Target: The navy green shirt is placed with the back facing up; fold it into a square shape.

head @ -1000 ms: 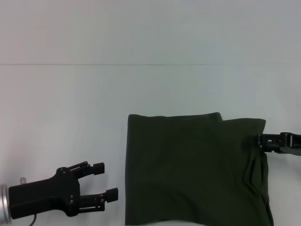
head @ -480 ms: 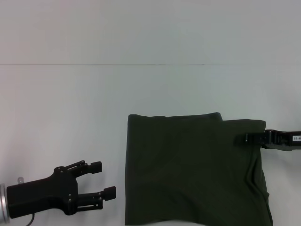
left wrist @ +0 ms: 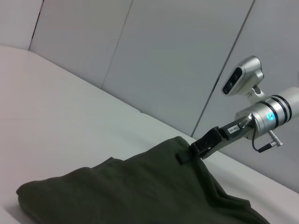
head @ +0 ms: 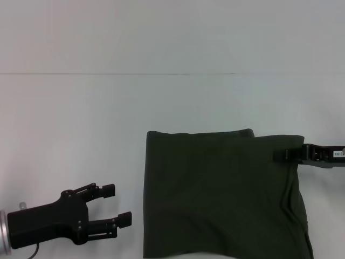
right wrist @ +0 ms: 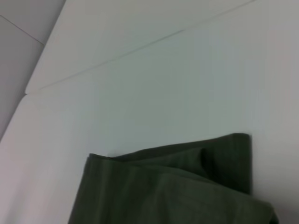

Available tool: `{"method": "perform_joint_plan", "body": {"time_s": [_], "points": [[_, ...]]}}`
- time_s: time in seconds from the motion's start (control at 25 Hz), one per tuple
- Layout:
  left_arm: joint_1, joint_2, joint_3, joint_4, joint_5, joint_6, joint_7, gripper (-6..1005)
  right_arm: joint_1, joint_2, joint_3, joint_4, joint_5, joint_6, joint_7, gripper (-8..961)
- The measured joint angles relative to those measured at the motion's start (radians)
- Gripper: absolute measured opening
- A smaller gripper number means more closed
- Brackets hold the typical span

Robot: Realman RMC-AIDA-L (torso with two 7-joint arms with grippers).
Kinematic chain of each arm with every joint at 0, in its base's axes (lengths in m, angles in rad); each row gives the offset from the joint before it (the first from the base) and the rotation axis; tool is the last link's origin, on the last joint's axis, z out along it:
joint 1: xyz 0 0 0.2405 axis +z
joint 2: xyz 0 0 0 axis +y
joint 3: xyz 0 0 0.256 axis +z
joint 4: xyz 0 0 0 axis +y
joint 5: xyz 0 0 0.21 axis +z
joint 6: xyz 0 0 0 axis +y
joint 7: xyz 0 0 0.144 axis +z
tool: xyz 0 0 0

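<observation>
Your navy green shirt point(head: 223, 194) is lying on the white table point(head: 172, 102), plain side up, already folded into a rough rectangle. In the head view it is sitting at about 5 o'clock from the frame centre, with its near edge running off the bottom. A narrower lower layer is ending short of the right side, so you are getting a stepped far edge and a few creases running down the right side.

Your right gripper point(head: 278, 155) is reaching in from 3 o'clock, level with the shirt's far right corner. The left wrist view is showing its jaws still closing on the fabric there point(left wrist: 186, 154), with the cloth peaking up slightly beside them.

Your left gripper point(head: 116, 204) is sitting at about 8 o'clock, near the shirt's left edge but not touching it. Its fingers point(head: 108, 189) are spread, holding nothing, pointing toward the shirt.

The right wrist view is showing only the stacked shirt layers point(right wrist: 177, 186) on the table.
</observation>
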Motion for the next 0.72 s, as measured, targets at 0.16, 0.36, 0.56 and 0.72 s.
{"method": "perform_joint_plan", "body": {"time_s": [0.16,0.36,0.56,0.72], "points": [[0.0,0.0,-0.011,0.002,0.0,-0.001,0.0,919,0.001,0.001,-0.005,-0.004,0.042,-0.023,-0.007,252],[-0.002,0.001,-0.027,0.002,0.0,0.003,0.0,919,0.015,-0.003,-0.003,-0.006,0.09,-0.069,-0.026,115],[-0.002,0.002,-0.028,0.002,0.0,0.005,-0.003,919,0.009,-0.009,0.001,-0.007,0.091,-0.066,-0.028,73],[-0.001,0.002,-0.028,0.0,0.001,0.003,-0.005,920,-0.016,-0.018,0.006,-0.008,0.092,-0.045,-0.028,74]]}}
